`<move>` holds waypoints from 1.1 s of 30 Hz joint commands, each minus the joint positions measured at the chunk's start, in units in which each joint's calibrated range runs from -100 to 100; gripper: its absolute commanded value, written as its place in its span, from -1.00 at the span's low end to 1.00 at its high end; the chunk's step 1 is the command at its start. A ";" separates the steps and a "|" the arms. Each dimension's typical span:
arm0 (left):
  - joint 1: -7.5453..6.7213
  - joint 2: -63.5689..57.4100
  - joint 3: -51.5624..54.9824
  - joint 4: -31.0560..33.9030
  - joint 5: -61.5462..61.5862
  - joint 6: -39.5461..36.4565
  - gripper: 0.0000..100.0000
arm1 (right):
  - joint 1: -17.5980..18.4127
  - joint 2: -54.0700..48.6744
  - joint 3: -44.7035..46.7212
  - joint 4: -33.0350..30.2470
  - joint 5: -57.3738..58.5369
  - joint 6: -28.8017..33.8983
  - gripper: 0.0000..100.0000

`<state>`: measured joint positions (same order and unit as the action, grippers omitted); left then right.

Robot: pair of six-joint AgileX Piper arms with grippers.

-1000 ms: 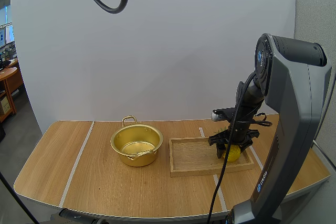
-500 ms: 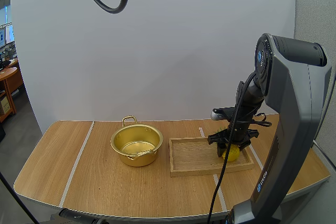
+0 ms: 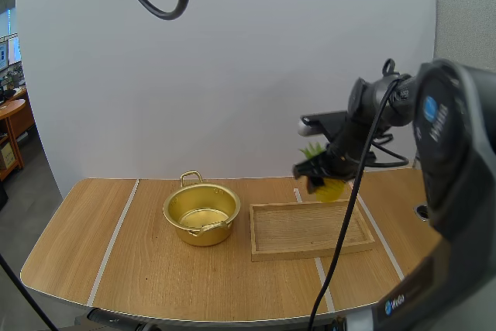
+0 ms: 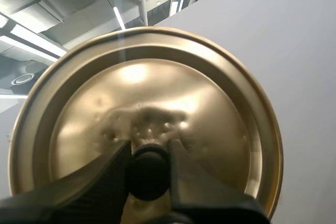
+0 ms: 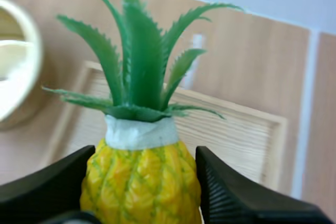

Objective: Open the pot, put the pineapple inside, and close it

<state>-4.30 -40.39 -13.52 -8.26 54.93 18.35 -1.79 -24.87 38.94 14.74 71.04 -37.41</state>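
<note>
My right gripper (image 3: pixel 322 180) is shut on the yellow pineapple (image 3: pixel 328 188) and holds it in the air above the far edge of the wooden tray (image 3: pixel 306 247). Between the fingers (image 5: pixel 241 198) in the right wrist view, the pineapple (image 5: pixel 142 179) stands with its green leaves pointing away. The open gold pot (image 3: pixel 201 213) sits on the table left of the tray. My left gripper (image 4: pixel 149 171) pinches the black knob of the gold lid (image 4: pixel 210 124) and holds it up, clear of the table.
The wooden tray lies bare on the table to the right of the pot. White tape lines (image 3: pixel 116 234) cross the wooden tabletop. The pot's rim (image 5: pixel 21 61) is visible left of the tray in the right wrist view.
My right gripper has lifted the pineapple out of the tray's right end, raising it and carrying it slightly left and toward the far edge. The pot has not moved.
</note>
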 commanded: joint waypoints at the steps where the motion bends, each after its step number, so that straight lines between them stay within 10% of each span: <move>1: -0.21 -0.37 -0.56 -0.05 -2.47 -0.33 -1.00 | 3.08 -3.55 -0.47 2.24 2.56 -0.06 -1.00; 15: -0.21 -0.37 -0.56 -0.05 -2.47 -0.33 -1.00 | 15.79 -3.84 -0.47 2.11 -1.08 0.94 -1.00; 33: -0.21 -0.37 -0.56 -0.05 -2.47 -0.33 -1.00 | 20.26 14.10 -14.30 2.02 -1.94 0.53 -1.00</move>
<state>-4.30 -40.39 -13.52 -8.26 54.93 18.35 18.21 -12.58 26.15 16.73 69.57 -36.69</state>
